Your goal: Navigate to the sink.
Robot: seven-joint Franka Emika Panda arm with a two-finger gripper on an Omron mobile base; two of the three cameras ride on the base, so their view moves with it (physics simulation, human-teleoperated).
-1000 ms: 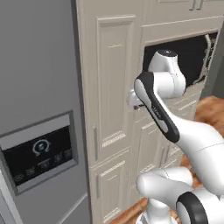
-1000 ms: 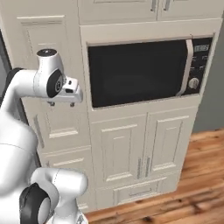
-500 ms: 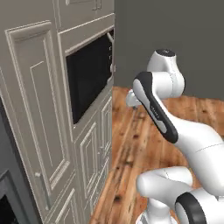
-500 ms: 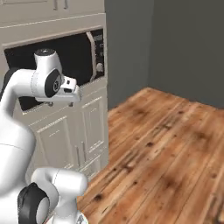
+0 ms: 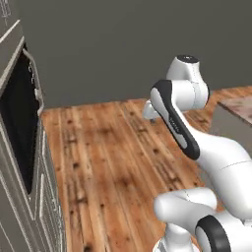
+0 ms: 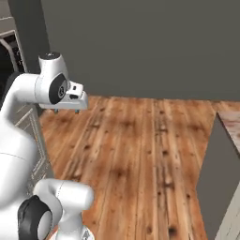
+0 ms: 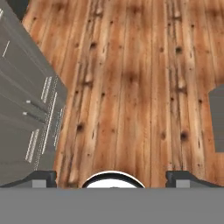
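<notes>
Whole view swung from microwave [image 5: 19,133] to floor [image 6: 140,150]

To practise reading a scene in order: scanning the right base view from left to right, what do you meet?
Microwave in the cabinet wall → robot arm with its gripper → open wooden floor → grey counter end with a reddish top.

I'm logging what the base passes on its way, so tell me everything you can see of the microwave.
The microwave sits built into the pale panelled cabinets at the left edge of the left base view, seen almost edge-on. Its door is black and glossy, closed, with a curved pale handle down its far side. Cabinet doors stand below it over the wood floor. Nothing touches it.
</notes>
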